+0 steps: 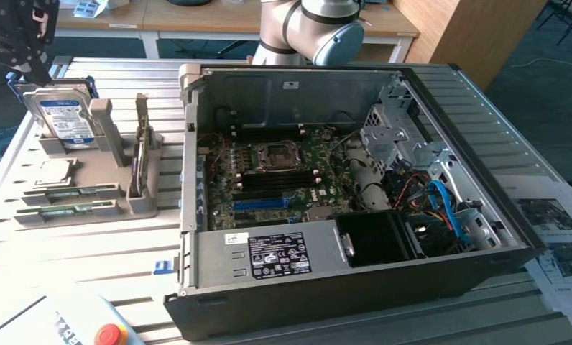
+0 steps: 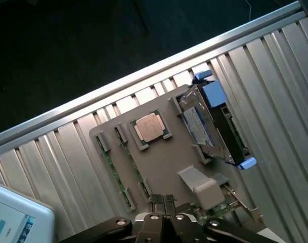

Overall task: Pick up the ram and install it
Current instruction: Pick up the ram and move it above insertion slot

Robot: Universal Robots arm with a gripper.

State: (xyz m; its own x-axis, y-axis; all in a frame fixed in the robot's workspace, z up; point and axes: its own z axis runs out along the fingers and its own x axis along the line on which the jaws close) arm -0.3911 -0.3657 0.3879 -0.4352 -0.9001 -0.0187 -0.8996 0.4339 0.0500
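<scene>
A grey-and-blue robot arm joint [image 1: 325,32] is running off the exterior view's upper edge, and a dark speckled shape [image 1: 18,36] in that view's upper left corner is blurring beyond recognition. The black metal gripper [image 2: 164,198], itself being cropped, is hiding part of a green circuit card [image 2: 219,207].

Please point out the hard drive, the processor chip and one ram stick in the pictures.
hard drive [image 1: 64,118], exterior view, on its blue-white label.
processor chip [image 2: 150,126], wrist view, centre of its metal top.
ram stick [image 2: 113,172], wrist view, middle of the green board.
</scene>
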